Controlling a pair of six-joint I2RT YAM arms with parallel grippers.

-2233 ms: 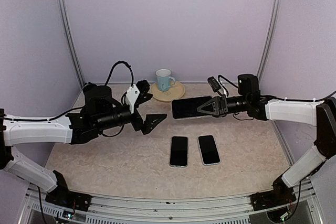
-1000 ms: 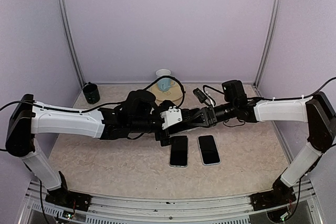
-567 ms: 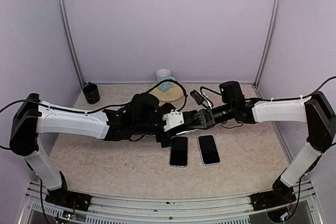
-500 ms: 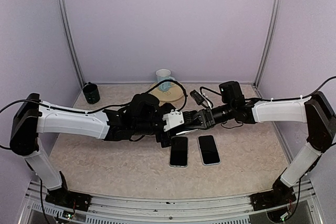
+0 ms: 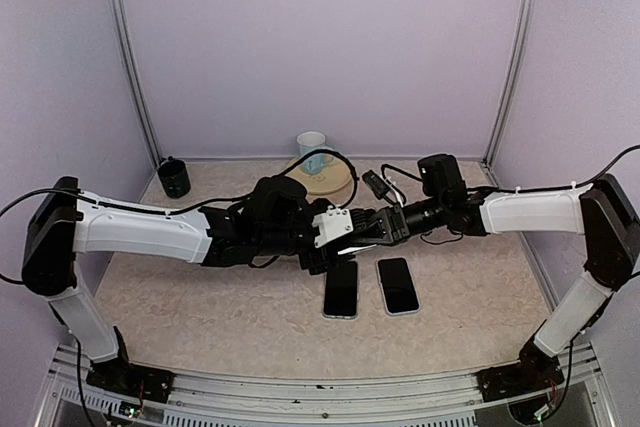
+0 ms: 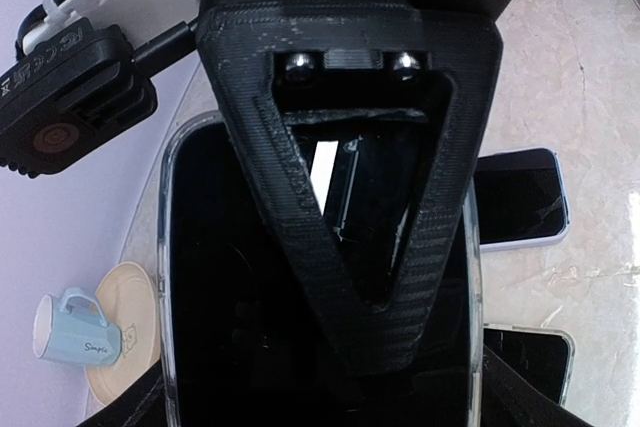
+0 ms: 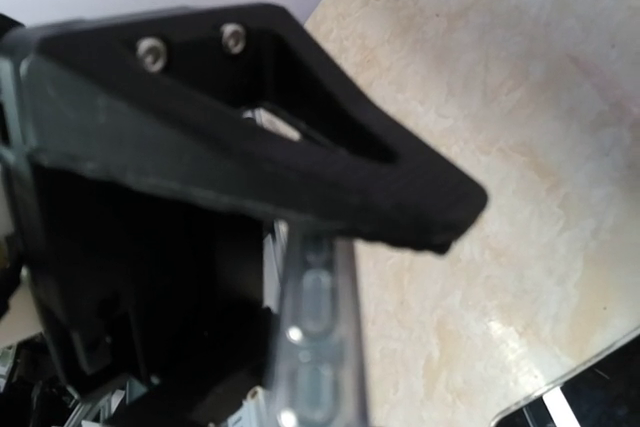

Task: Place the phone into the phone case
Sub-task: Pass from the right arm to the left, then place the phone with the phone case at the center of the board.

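Aloft, right jaws pinch phone case — left jaws straddle it, grip unclear.

Beige, brown-veined marbled bench; pale blue ceramic mug with dark lettering, on a cream round plate; glossy black cup at the bench's far left corner; black-screened, white-edged left phone and right phone; clear-rimmed, black-faced phone case; lilac walls.
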